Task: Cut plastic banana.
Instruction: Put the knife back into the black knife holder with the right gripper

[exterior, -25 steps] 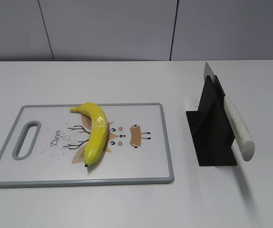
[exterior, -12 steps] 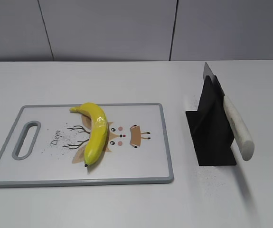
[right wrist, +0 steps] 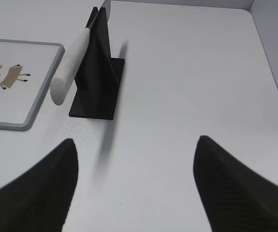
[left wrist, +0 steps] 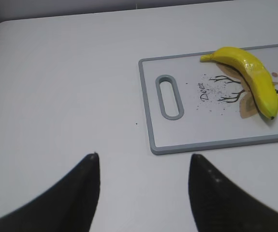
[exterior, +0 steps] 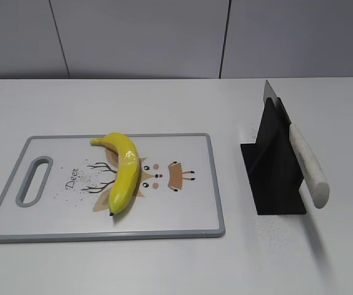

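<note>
The plastic banana [exterior: 123, 169] is glossy yellow and lies on a white cutting board [exterior: 182, 209] with a grey rim, left of centre; it also shows in the left wrist view [left wrist: 252, 77]. A knife with a white handle [exterior: 308, 166] rests in a black stand [exterior: 273, 166] to the right; the handle also shows in the right wrist view [right wrist: 71, 63]. My left gripper [left wrist: 143, 157] is open and empty above bare table, left of the board. My right gripper [right wrist: 136, 142] is open and empty, near the stand. Neither gripper shows in the exterior view.
The board has a slot handle [exterior: 34, 180] at its left end and a deer drawing in the middle. The white table [exterior: 164, 264] runs to a grey wall behind. The table's right edge shows in the right wrist view [right wrist: 269, 72].
</note>
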